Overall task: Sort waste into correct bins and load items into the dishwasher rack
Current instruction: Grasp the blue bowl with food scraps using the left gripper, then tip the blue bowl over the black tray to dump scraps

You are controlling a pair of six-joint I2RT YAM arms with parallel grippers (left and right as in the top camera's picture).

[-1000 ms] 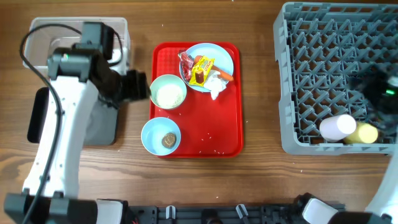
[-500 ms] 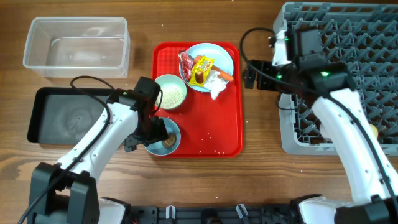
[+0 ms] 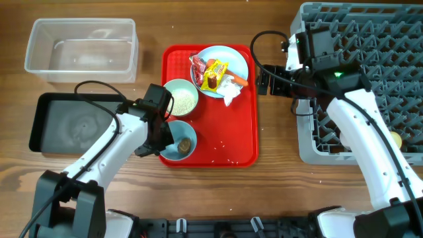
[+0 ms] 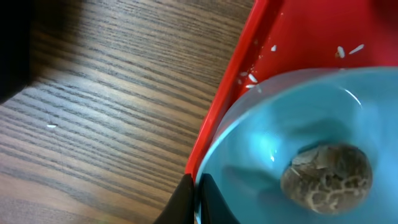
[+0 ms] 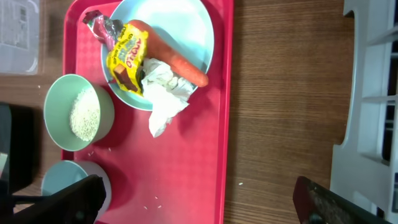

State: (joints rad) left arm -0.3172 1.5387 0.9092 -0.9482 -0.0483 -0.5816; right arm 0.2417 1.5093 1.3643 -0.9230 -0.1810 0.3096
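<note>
We see left jaws clenched on the rim of the bowl (image 3: pixel 175 153) with brown lump (image 3: pixel 186 143), right jaws released, carrot (image 3: pixel 236 80) slanting diagonally across the plate (image 3: pixel 234 58).

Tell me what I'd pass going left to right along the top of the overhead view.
Clear plastic tub → flat red tray → large square grey plastic dishwasher rack with upright pegs.
</note>
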